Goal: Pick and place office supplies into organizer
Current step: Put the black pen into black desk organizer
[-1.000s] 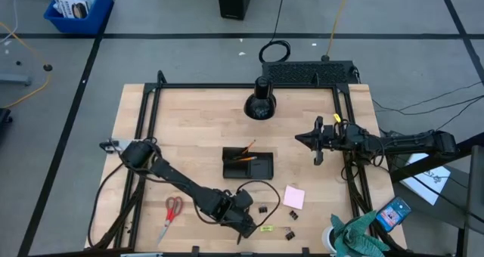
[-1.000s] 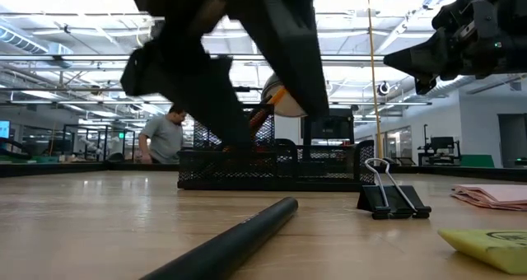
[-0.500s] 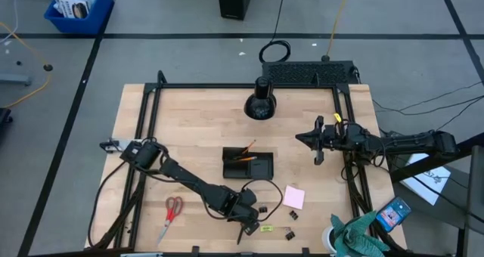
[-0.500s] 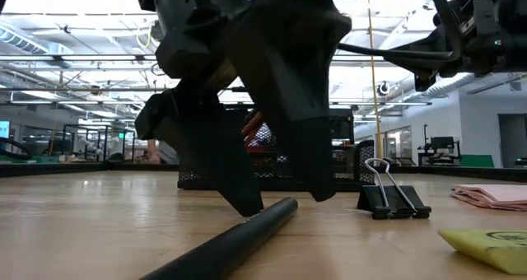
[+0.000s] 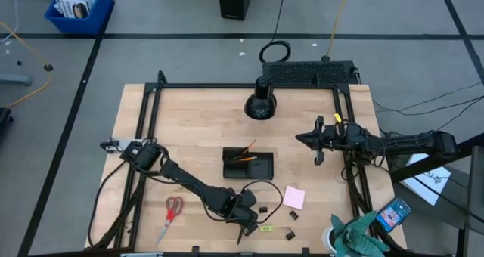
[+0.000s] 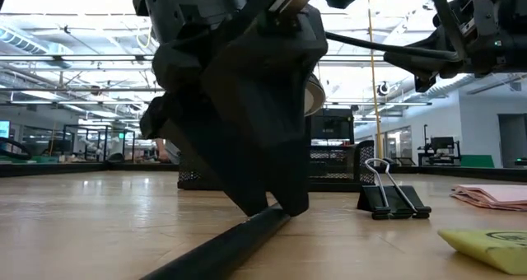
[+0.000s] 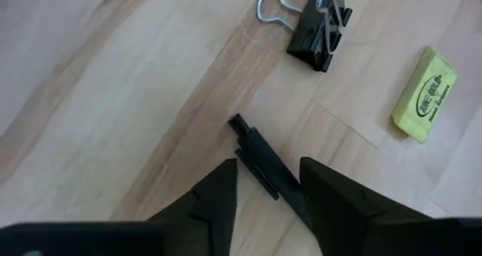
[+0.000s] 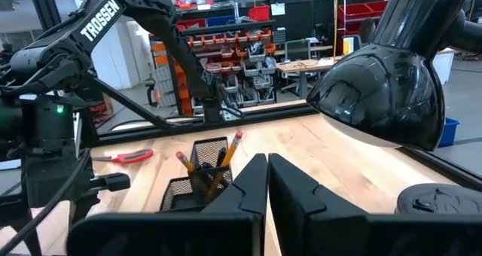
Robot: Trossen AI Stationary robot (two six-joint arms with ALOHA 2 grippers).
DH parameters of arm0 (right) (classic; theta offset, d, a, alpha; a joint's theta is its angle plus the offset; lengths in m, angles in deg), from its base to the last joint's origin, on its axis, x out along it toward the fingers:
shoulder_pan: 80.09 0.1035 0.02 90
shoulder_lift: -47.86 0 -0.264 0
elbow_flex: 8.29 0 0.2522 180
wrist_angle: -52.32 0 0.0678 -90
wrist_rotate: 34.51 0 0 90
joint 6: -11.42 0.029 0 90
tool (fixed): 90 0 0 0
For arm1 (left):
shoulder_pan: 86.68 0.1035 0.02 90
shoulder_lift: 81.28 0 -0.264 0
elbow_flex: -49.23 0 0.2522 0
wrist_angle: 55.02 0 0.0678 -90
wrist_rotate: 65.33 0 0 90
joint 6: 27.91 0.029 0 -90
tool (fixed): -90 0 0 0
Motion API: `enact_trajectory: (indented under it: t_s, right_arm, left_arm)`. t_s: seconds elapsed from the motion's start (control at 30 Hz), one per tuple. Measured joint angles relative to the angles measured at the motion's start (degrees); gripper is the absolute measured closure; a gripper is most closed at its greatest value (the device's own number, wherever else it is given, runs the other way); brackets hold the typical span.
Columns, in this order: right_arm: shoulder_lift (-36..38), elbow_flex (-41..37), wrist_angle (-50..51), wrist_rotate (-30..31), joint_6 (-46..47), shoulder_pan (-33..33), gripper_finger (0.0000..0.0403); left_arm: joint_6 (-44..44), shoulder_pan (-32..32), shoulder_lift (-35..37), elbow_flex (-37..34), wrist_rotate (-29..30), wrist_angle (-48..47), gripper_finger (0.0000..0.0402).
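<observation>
Here, low in the overhead frame, the left claw [image 7: 267,182] straddles a slim black pen [image 7: 260,162] lying flat on the table [image 5: 189,128], fingers near its barrel but not visibly clamped; squeeze squarely before lifting. Farther up, mid-frame, sits the organizer [image 5: 248,165], pencils [image 5: 243,153] inside. At right, the right claw [image 5: 318,140] hangs pressed together.

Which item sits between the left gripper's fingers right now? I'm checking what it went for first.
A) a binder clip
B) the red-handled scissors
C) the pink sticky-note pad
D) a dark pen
D: in the left wrist view the dark pen lies on the wood between the left gripper fingers, with a binder clip farther off.
</observation>
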Motion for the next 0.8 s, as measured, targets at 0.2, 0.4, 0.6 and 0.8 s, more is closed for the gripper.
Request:
enact_trajectory:
  t_s: [0.2,0.4,0.6,0.8]
  right_arm:
    - [0.0,0.0,0.9,0.0,0.1,0.0,0.0394]
    - [0.0,0.0,2.4,0.0,0.1,0.0,0.0394]
    - [0.0,0.0,2.2,0.0,-0.3,0.0,0.0394]
    - [0.0,0.0,1.5,0.3,-1.4,0.0,0.0394]
  left_arm:
    - [2.8,-0.3,-0.2,0.0,0.1,-2.7,0.0287]
    - [8.2,-0.8,-0.2,0.1,-1.0,-4.2,0.0329]
    - [13.9,-1.0,-0.2,0.2,-1.6,-4.2,0.0357]
    - [17.6,-1.1,-0.2,0.2,-0.6,-3.3,0.0356]
